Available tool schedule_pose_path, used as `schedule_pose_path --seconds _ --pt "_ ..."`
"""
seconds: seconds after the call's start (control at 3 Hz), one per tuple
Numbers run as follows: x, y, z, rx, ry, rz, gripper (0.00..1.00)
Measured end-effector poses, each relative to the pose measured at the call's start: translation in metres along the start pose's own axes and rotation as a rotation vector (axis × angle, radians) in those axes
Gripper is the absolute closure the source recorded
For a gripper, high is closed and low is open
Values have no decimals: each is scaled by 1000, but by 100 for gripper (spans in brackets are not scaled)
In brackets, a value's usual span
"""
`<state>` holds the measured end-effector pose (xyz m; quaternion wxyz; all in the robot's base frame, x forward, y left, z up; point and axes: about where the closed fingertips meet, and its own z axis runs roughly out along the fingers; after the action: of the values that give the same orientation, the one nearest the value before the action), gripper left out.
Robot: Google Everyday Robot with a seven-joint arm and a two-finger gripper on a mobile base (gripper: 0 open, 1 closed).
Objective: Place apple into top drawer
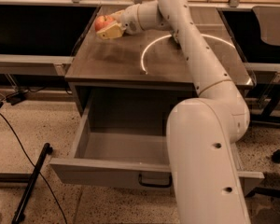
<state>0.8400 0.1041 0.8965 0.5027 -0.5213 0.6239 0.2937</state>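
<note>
One gripper (108, 27) clasps the apple (101, 20) over the far left corner of the cabinet top (112, 62); the drawer (107, 171) below stands pulled out.

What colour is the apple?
Apple: red-orange, best in the camera view; gripper holds it above the far-left corner of the table.
</note>
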Motion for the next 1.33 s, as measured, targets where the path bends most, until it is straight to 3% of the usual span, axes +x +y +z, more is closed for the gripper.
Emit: schedule_pose_path --seconds 0.33,0.67,1.0,1.33 --pt "-13 19 -81 -5 25 -123 100" --pt "-34 56 -161 16 40 -204 100" --pt "-22 110 -207 -22 44 -223 100" --pt "19 124 -228 -23 88 -168 100"
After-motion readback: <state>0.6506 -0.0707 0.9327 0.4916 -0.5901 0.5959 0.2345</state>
